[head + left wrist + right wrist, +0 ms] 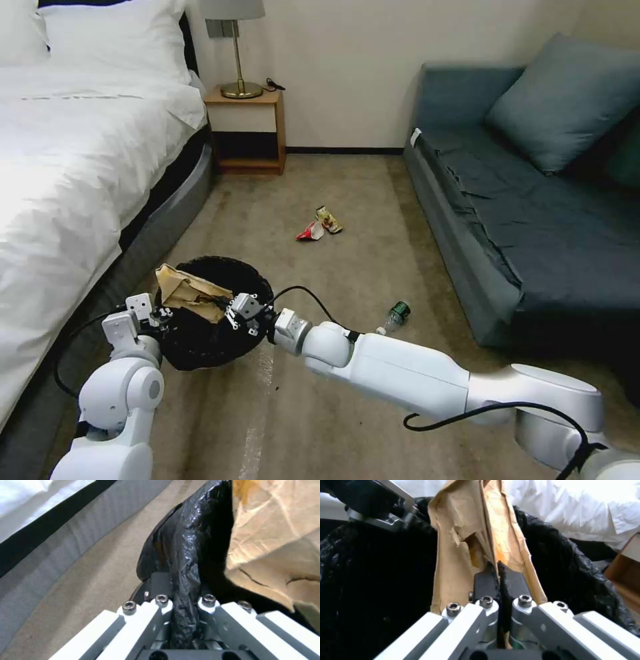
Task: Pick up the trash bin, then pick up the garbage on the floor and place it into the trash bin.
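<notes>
Your left arm sits bent in the lower left of the head view, wrist raised. The left gripper (159, 313) meets the near-left rim of the trash bin (200, 340), fingers pinched tight on a fold of the black bag liner (181, 555) at the rim.

Your right arm reaches in from the lower right, long and nearly straight, forearm angled up toward the left. The right gripper (235, 313) is at the bin's right rim, over the mouth. In the right wrist view its fingers (515, 580) are clamped on the edge of the brown paper bag (466, 542).

The bin sits left of centre in the lower half of the head view, between the two grippers, mouth upward. You cannot tell whether it rests on the carpet.

The paper bag lies across the bin mouth, long axis running from the upper left rim down toward the right gripper.

On the carpet near frame centre: red-and-white wrapper (310, 232) touching the yellow-brown snack wrapper (329, 219). The plastic bottle (395, 316) lies right of centre beside the sofa (533, 227), cap end toward the lower left.
</notes>
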